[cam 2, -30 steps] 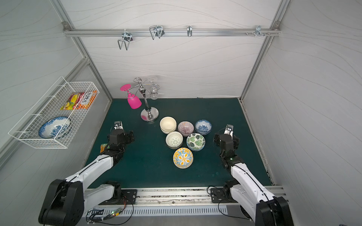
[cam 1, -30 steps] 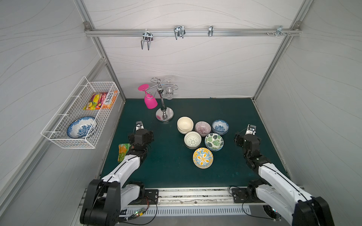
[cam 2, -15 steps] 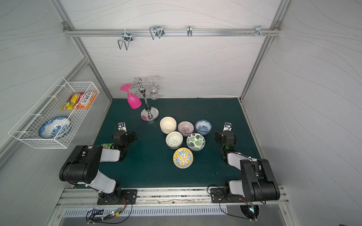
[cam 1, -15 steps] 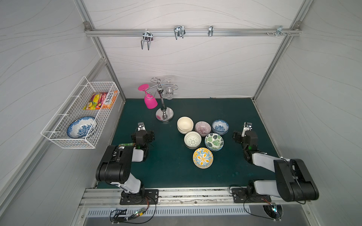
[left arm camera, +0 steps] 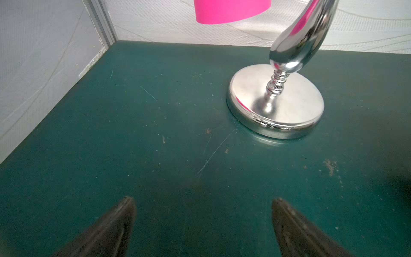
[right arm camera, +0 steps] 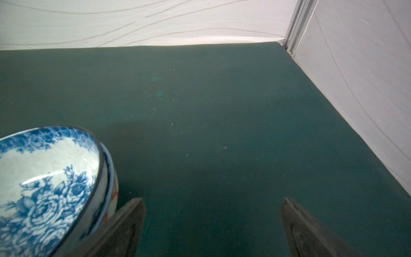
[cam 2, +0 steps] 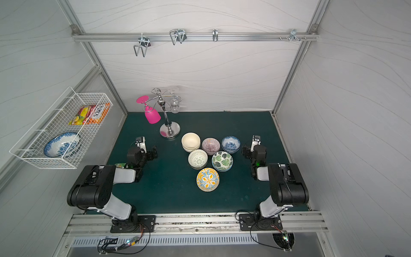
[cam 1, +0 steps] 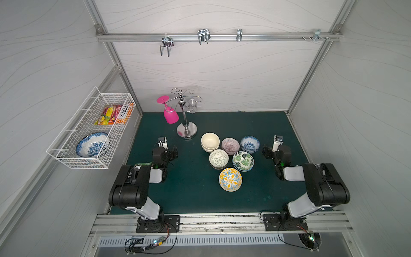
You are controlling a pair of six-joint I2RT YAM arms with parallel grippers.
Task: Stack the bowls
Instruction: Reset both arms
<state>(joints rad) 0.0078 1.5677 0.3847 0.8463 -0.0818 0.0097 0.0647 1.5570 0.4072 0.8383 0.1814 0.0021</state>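
Six spots of bowls cluster mid-mat in both top views: cream bowls (cam 1: 210,141) nested, a pink-striped bowl (cam 1: 230,145), blue-and-white bowls (cam 1: 250,143) nested, a lattice bowl (cam 1: 218,158), green-leaf bowls (cam 1: 243,160) nested and a yellow-floral bowl (cam 1: 230,179) nearest the front. My left gripper (cam 1: 167,153) hovers low, left of the cluster, open and empty (left arm camera: 203,200). My right gripper (cam 1: 270,153) sits just right of the blue-and-white bowls (right arm camera: 44,182), open (right arm camera: 213,201), one finger close beside that stack, nothing between the fingers.
A chrome glass stand (cam 1: 186,131) with a hanging pink wine glass (cam 1: 170,115) stands behind the left gripper. A wire basket (cam 1: 73,160) on the left wall holds a larger blue-and-white dish (cam 1: 92,144) and snack packets. A green packet (cam 1: 144,164) lies under the left arm.
Both arms have folded back, with their elbows now raised near the front rail. The grippers stay open but have shifted and come lower. The bowls have not moved.
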